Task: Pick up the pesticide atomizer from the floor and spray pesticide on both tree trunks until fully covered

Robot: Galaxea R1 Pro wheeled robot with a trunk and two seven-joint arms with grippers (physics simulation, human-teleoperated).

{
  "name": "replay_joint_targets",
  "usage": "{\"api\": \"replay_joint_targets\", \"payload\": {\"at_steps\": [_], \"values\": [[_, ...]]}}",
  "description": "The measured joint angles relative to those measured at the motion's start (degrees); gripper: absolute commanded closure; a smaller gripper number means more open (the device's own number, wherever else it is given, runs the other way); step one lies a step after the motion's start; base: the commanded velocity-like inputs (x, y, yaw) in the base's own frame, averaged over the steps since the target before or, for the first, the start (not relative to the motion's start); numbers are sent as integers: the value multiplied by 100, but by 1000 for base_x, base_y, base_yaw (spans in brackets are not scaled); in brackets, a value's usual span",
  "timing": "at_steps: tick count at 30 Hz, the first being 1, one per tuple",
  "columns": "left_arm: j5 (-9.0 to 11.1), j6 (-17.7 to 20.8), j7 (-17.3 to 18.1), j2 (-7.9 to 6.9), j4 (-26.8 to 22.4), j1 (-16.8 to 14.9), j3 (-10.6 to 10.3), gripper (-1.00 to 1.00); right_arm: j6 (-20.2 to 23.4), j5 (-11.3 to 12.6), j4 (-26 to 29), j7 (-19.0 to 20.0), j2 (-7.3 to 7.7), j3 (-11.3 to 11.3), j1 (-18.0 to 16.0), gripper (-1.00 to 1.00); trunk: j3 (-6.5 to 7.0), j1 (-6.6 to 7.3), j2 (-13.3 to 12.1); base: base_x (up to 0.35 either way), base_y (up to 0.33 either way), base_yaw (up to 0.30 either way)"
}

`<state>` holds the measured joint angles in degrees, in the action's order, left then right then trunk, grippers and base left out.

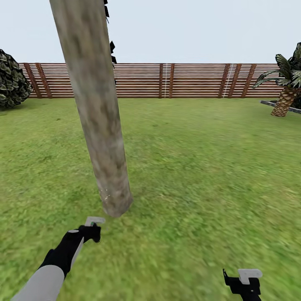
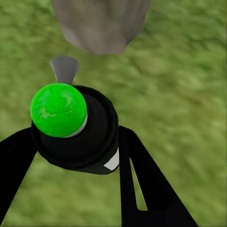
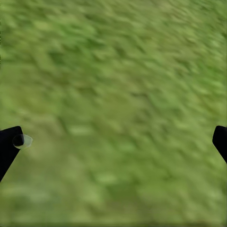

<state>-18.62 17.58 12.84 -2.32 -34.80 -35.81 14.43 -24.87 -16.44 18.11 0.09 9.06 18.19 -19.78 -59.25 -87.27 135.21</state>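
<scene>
Bush (image 1: 12, 79) marks the far left by the fence (image 1: 167, 80). Left gripper (image 1: 93, 228) is clamped on the pesticide atomizer (image 2: 78, 127), near the tree trunk (image 1: 100, 125) base. Open grass (image 1: 200, 167) spreads right; right gripper (image 1: 244, 281) hangs spread apart. Palm (image 1: 286, 90) far right.

Non-task stuff in head view: round dark-green leafy bush (image 1: 12, 79) at far left, sitting just in front of the fence line, shadow on the ground under it. Palm-like plant with broad green fronds and a scaly brown stub trunk (image 1: 286, 90) at far right, trunk tilted, partly cut by the frame edge. Dark grey flat slab edge (image 1: 269, 103) just beside the palm's base; can't tell what it is. Pale, flat grey-blue sky (image 1: 188, 29) above, no clouds visible.
</scene>
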Motion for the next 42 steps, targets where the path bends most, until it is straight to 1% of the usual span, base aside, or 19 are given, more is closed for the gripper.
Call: {"api": "replay_joint_targets", "payload": {"at_steps": [2,4,6,8,9,10,11,12,15,17,19,22,26,31,34,36,39,41,42], "values": [[12,31,13,8,7,-23,-55,100,0,0,0,0,0,0,0,-100,0,0,0,0,0,0],[24,36,19,41,8,-23,-217,100,0,0,0,0,0,0,0,-100,0,0,0,-71,18,0],[89,79,32,143,0,-63,-688,100,0,0,-4,0,0,0,0,-100,0,0,0,-51,18,0],[99,76,29,48,-9,-75,-690,100,0,0,-7,0,0,0,0,-100,0,0,0,-14,5,0],[166,76,29,-74,-26,-78,-685,100,0,0,-8,0,0,0,0,-100,0,0,0,-6,2,0],[227,80,31,-127,-35,-79,-688,100,0,0,-8,0,0,0,0,-100,0,0,0,-3,1,0],[428,81,52,-266,-66,-82,-692,100,0,0,-8,0,0,0,0,-100,0,0,0,-2,1,0],[618,89,72,-318,-81,-78,-712,100,0,0,-9,0,0,0,0,-100,0,0,0,0,0,0],[788,96,89,-275,-132,-78,-752,100,0,0,-9,0,0,0,0,-100,0,0,0,0,0,0],[828,161,95,-108,-378,-78,-765,100,0,0,-9,0,0,0,0,-100,0,0,0,0,0,0],[826,353,99,-43,-607,-80,-766,100,0,0,-9,0,0,0,0,-100,0,0,0,-125,33,0],[838,623,140,-79,-1075,-64,-760,100,0,0,-9,0,0,0,0,-100,0,0,0,-293,77,0],[830,736,497,-167,-1270,-74,-724,100,0,4,-126,0,6,0,0,-100,0,0,0,-166,41,0],[850,1271,557,13,-1769,-80,-841,100,0,9,-165,0,8,0,0,-100,0,0,0,-11,3,0],[820,1640,566,26,-2194,-78,-873,100,0,9,-167,0,8,0,0,-100,0,0,0,0,0,0],[810,1821,573,-48,-2394,-93,-858,100,0,9,-167,0,8,0,0,-100,0,0,0,0,0,0],[830,1902,619,-350,-2492,-182,-826,100,0,9,-167,0,8,0,0,-100,0,0,0,0,0,0],[937,1955,839,-585,-2525,-231,-844,100,0,9,-167,0,8,0,0,-100,0,0,0,0,0,0],[973,2000,890,-588,-2536,-235,-858,100,0,9,-167,0,8,0,0,-100,0,0,0,0,0,0]]}}
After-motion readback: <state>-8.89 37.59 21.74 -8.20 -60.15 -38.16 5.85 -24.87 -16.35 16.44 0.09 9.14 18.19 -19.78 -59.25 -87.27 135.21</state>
